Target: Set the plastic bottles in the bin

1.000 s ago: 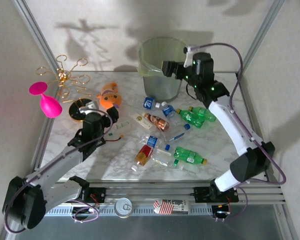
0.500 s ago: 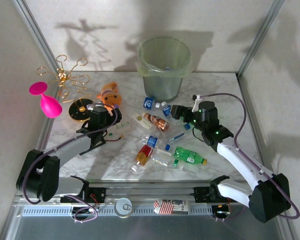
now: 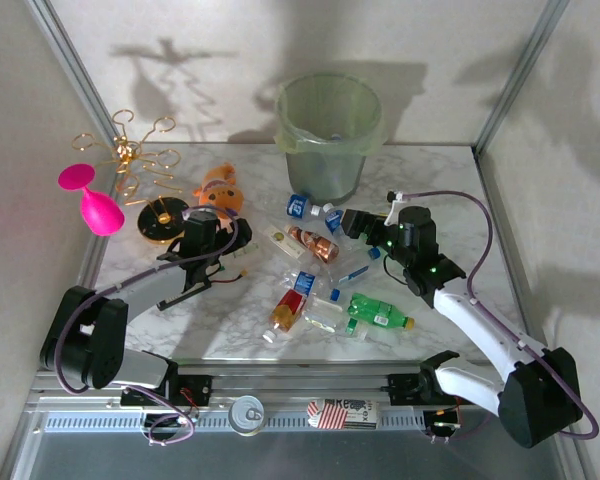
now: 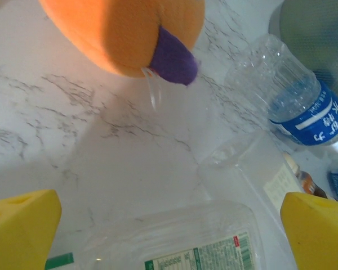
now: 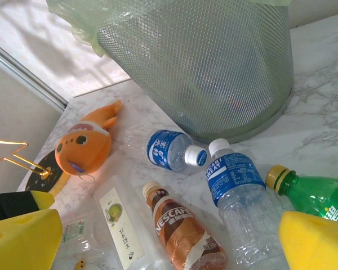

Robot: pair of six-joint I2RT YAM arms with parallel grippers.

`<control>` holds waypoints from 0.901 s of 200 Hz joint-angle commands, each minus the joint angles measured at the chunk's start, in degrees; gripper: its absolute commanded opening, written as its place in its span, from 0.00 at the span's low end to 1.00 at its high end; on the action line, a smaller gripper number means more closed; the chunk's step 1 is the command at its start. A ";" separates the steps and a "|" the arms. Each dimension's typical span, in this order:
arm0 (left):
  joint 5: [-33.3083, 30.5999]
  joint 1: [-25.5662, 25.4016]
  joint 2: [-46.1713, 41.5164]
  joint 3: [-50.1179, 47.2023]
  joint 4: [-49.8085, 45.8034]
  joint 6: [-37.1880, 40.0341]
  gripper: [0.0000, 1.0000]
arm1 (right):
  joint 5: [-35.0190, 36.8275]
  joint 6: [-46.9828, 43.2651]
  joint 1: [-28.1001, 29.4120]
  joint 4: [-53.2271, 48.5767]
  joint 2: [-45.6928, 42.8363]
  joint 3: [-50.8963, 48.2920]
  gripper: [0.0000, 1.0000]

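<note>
Fingers spread wide on both arms, and neither pair has anything in it. The left fingers (image 4: 22, 228) hang low with a flattened clear bottle (image 4: 197, 247) lying between their yellow tips, just this side of the orange plush toy (image 4: 118, 34); whether they touch the plastic I can't tell. Over on the other side, the right fingers (image 5: 315, 236) gape just as wide, looking at the cluster near the foot of the bin (image 5: 214, 67). That cluster holds a blue-labelled bottle (image 5: 236, 185) with a white cap, a brown coffee bottle (image 5: 180, 230) beside it and a green bottle (image 5: 315, 194) at the edge. The bin stands upright at the far side of the bench (image 3: 230, 335), liner folded over its rim. From above there's a hint of something bluish inside, too small to call. As for the score, this looks like early going. Roughly ten bottles lie loose on the marble between the two arms, from the foot of the bin to another green one (image 3: 378, 312) near the front. None is in a grip, so nearly all the carrying looks to be left. The left arm seems closest to a pick, lined up on that clear bottle.
</note>
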 commanded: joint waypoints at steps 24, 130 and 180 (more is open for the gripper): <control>3.13 -2.80 -0.81 -0.35 -3.61 -2.03 1.00 | 1.12 -0.32 0.26 1.82 -2.40 -1.46 0.99; 1.81 -12.10 -4.02 1.48 -13.65 -4.09 0.99 | 2.44 -1.07 0.26 1.36 -1.48 -0.72 0.99; -6.78 -13.13 3.23 8.22 -19.77 8.50 1.00 | 3.48 -1.20 0.27 0.19 -2.62 -0.39 0.99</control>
